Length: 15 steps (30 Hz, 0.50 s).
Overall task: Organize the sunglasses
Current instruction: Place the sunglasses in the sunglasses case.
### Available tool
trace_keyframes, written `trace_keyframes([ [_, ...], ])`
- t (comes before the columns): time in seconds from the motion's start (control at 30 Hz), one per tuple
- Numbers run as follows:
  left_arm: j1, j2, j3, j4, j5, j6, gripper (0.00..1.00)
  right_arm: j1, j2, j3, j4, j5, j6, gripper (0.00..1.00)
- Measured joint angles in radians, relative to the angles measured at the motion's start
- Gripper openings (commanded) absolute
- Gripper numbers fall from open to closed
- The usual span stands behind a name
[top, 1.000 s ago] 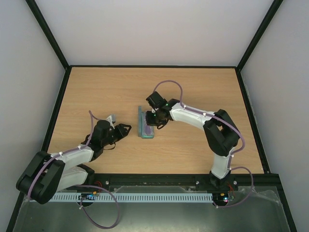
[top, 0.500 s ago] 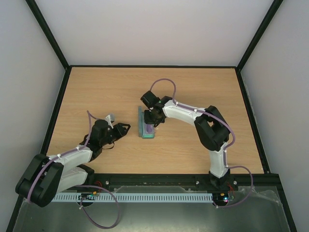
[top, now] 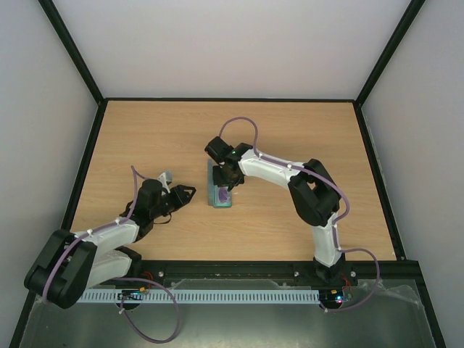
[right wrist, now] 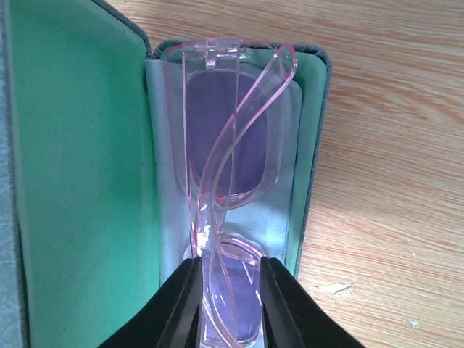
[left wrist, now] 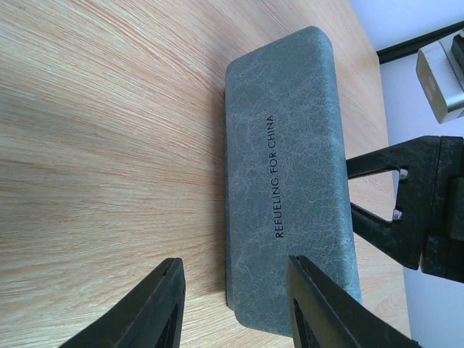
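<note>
The grey-blue case (top: 217, 197) lies open mid-table, its green lid (right wrist: 80, 181) raised on the left. The pink translucent sunglasses (right wrist: 232, 138) lie folded inside it on a pale cloth (right wrist: 163, 145); from above they show as a purple patch (top: 225, 194). My right gripper (right wrist: 230, 264) reaches down into the case, jaws slightly parted on either side of the sunglasses' near end. My left gripper (top: 187, 193) hovers open just left of the case, facing the lid's grey outside (left wrist: 290, 167), with nothing between its fingers (left wrist: 163, 304).
Black rails border the wooden table (top: 304, 138), with white walls beyond. A small grey block (top: 167, 176) sits by the left wrist. The right arm's gripper body (left wrist: 406, 210) shows past the case in the left wrist view.
The right arm has shifted a little left over the case and its jaws have parted slightly around the sunglasses. The left arm drew back slightly, then held still.
</note>
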Motion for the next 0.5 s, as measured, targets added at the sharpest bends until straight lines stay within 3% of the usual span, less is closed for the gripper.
trace_keyframes([
  [0.13, 0.0, 0.003, 0.0, 0.0, 0.001, 0.0, 0.42, 0.0, 0.0, 0.003, -0.012, 0.004, -0.002, 0.28],
  [0.37, 0.0, 0.013, 0.001, -0.001, 0.001, 0.001, 0.42, 0.002, 0.0, 0.003, -0.015, 0.01, -0.008, 0.22],
  [0.5, 0.0, 0.022, 0.033, -0.029, 0.0, 0.008, 0.41, 0.002, -0.024, -0.015, -0.002, 0.027, -0.015, 0.09],
])
